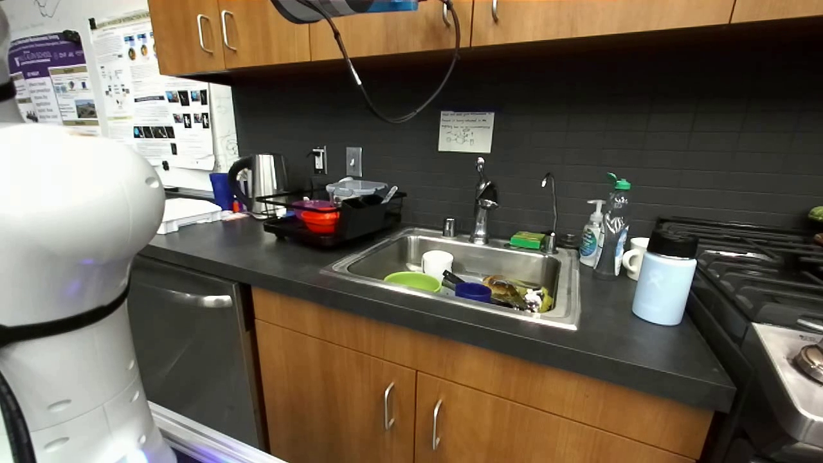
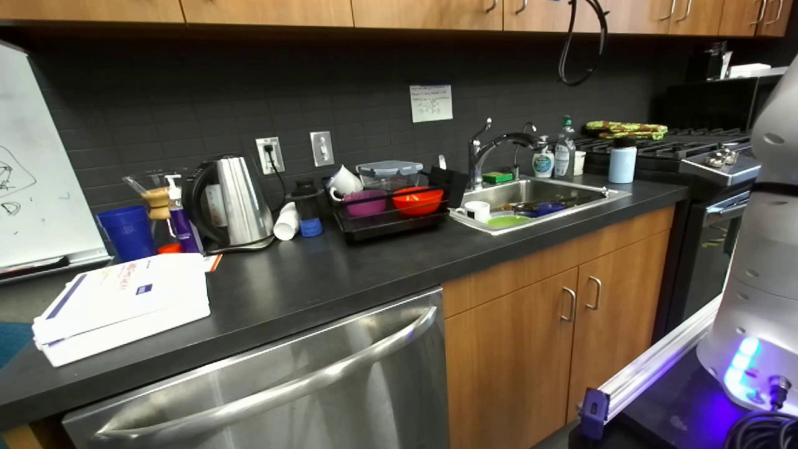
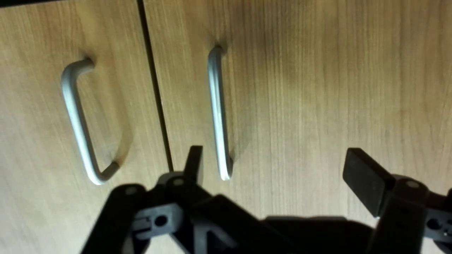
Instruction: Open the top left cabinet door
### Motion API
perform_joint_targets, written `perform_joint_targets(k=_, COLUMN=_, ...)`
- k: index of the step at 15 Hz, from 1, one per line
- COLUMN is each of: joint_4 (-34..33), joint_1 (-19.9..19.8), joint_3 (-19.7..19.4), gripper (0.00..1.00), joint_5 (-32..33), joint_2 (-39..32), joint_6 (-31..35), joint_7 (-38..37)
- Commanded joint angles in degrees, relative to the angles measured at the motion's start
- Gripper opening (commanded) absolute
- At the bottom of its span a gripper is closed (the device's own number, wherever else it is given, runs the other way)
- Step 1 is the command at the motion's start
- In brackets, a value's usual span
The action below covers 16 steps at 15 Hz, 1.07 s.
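A dark grey tiled backsplash (image 1: pixel 611 122) runs beneath honey-brown wooden wall cabinets (image 1: pixel 598 22). The flat brown wooden top left cabinet door (image 3: pixel 300 106) sits closed before me. My black gripper (image 3: pixel 277 169) stands with jaws wide apart; the silver metal bar handle (image 3: pixel 219 113) shows between them, ungripped. I judge approach mostly done; clamping and pulling remain.

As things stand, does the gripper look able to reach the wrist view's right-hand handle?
Probably yes: the gripper stands open, the handle lines up between its fingers, with nothing visible blocking; depth is unclear.
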<state>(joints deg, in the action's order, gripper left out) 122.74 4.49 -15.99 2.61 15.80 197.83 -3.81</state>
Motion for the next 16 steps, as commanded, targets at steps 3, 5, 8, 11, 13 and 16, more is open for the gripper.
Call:
perform_joint_targets(k=3, joint_4=-2.84, joint_1=3.81, joint_3=-3.16, gripper=0.94, joint_5=0.97, joint_2=-1.66, joint_6=-0.01, joint_7=-0.73)
perform_joint_targets(k=5, joint_4=-3.03, joint_1=4.8, joint_3=-3.78, gripper=0.7, joint_5=0.89, joint_2=-2.14, joint_6=-0.01, joint_7=-0.78)
perform_joint_targets(k=8, joint_4=-3.28, joint_1=6.07, joint_3=-4.84, gripper=0.58, joint_5=0.87, joint_2=-2.84, joint_6=-0.02, joint_7=-0.71)
perform_joint_targets(k=11, joint_4=-3.6, joint_1=6.88, joint_3=-5.9, gripper=0.4, joint_5=0.89, joint_2=-3.55, joint_6=-0.02, joint_7=-0.61)
perform_joint_targets(k=13, joint_4=-3.9, joint_1=7.08, joint_3=-6.41, gripper=0.32, joint_5=0.86, joint_2=-4.16, joint_6=-0.02, joint_7=-0.48)
perform_joint_targets(k=16, joint_4=-4.18, joint_1=7.55, joint_3=-7.25, gripper=0.26, joint_5=0.98, joint_2=-4.76, joint_6=-0.02, joint_7=-0.52)
